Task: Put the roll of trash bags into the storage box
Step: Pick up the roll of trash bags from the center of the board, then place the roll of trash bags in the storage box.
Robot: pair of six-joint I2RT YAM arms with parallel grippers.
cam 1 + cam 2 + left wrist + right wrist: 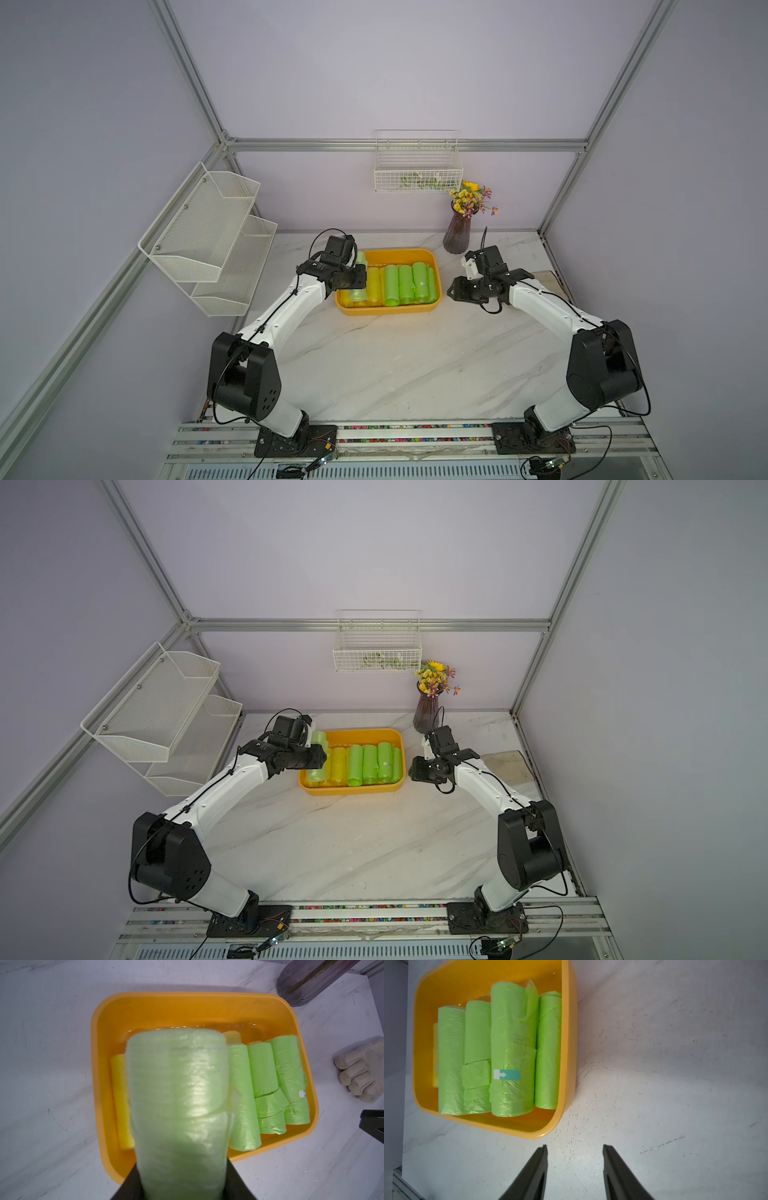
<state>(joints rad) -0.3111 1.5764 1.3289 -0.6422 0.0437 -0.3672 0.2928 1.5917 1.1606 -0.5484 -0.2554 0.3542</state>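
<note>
A box [390, 309] sits at the back middle of the table [395, 365], with rolls [405, 284] lying side by side in it. The left gripper [358, 277] holds a roll [178, 1095] over the box's left end. The right gripper [575, 1147] hangs over the table just right of the box. A vase [457, 237] stands behind the box's right corner, below a wall basket [417, 174]. A shelf [208, 237] hangs on the left wall.

No readable txt; teal sticker [506, 1074] w/ white arrow on green roll [512, 1022].
</note>
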